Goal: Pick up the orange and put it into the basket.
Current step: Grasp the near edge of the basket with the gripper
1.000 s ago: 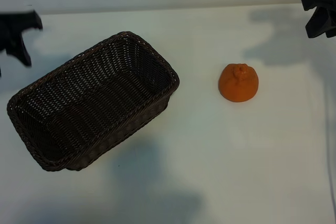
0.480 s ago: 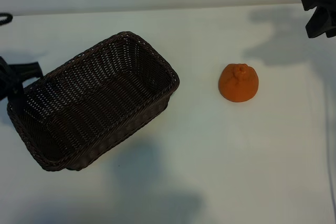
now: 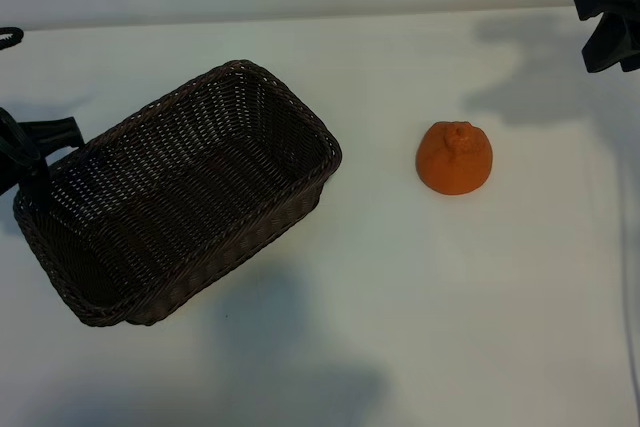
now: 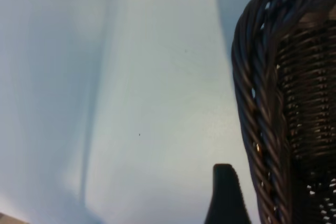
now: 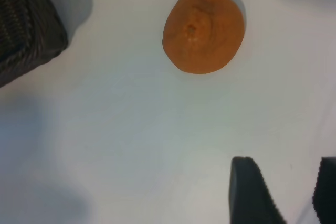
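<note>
Since the earlier frame only the left hand (image 3: 30, 152) has moved, dropping to the basket's (image 3: 300, 112) far-left corner, one fingertip just outside the rim and its fingers apart, holding nothing (probably to steady the basket). From near to far lie one basket, empty and skewed on the white counter (image 3: 420, 297); one orange (image 3: 454, 157), stem-up and well apart from it; and, farthest, the right hand (image 3: 608, 27), half-open and empty, poised above.
</note>
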